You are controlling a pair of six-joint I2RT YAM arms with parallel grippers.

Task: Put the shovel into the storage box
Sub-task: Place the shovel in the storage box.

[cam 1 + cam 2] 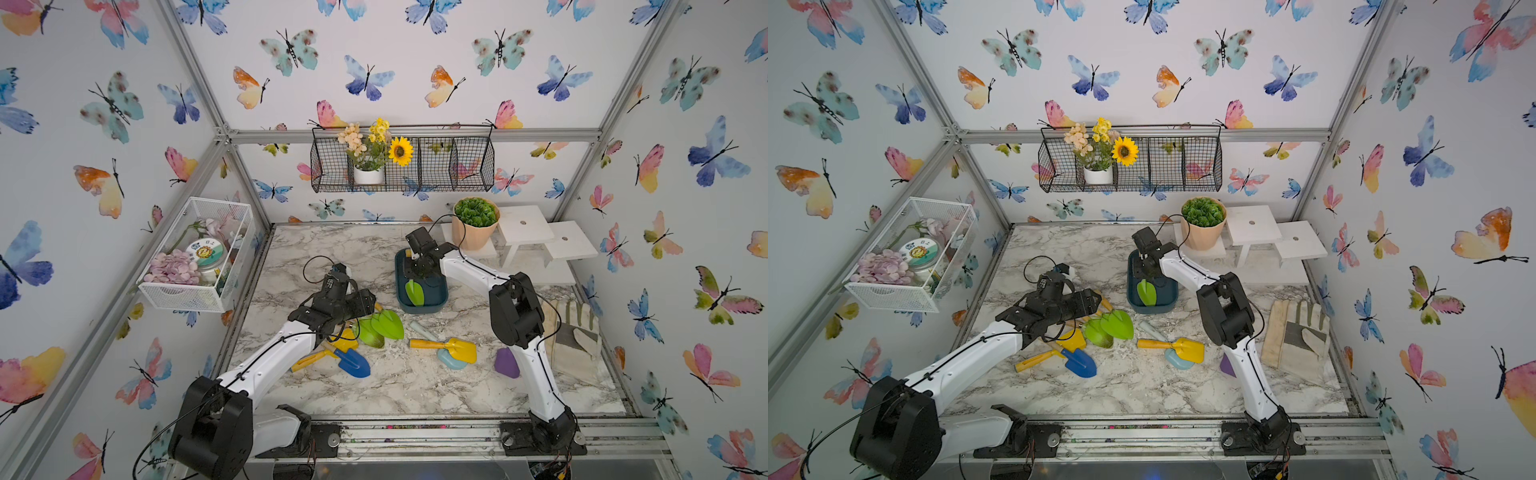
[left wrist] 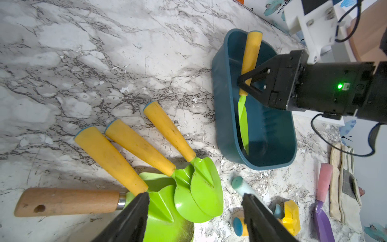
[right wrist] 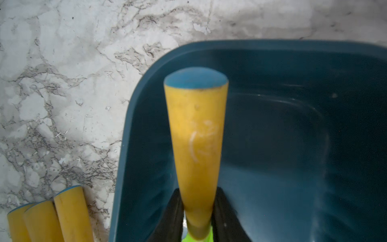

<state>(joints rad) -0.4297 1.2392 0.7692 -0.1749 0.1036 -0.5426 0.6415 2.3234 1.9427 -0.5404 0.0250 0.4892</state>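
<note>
A shovel with a green blade (image 1: pixel 414 292) and a yellow handle (image 3: pixel 196 136) sits inside the dark teal storage box (image 1: pixel 419 309), handle towards the back wall. It stands on its edge in the left wrist view, blade (image 2: pixel 243 121) down in the box (image 2: pixel 217 117). My right gripper (image 3: pixel 198 192) is shut on the handle near the blade, one finger on each side, and reaches down into the box (image 3: pixel 293 125). My left gripper (image 2: pixel 195 196) hangs open over three more green shovels (image 2: pixel 201 188) lying fanned on the table, touching none of them.
A wooden-handled tool (image 2: pixel 67 201), a blue shovel (image 1: pixel 353 361), a yellow shovel (image 1: pixel 457 349) and a purple one (image 1: pixel 507 363) lie on the marble table. Work gloves (image 1: pixel 575 336) lie at the right edge. A potted plant (image 1: pixel 476 224) and white stools (image 1: pixel 525 226) stand behind the box.
</note>
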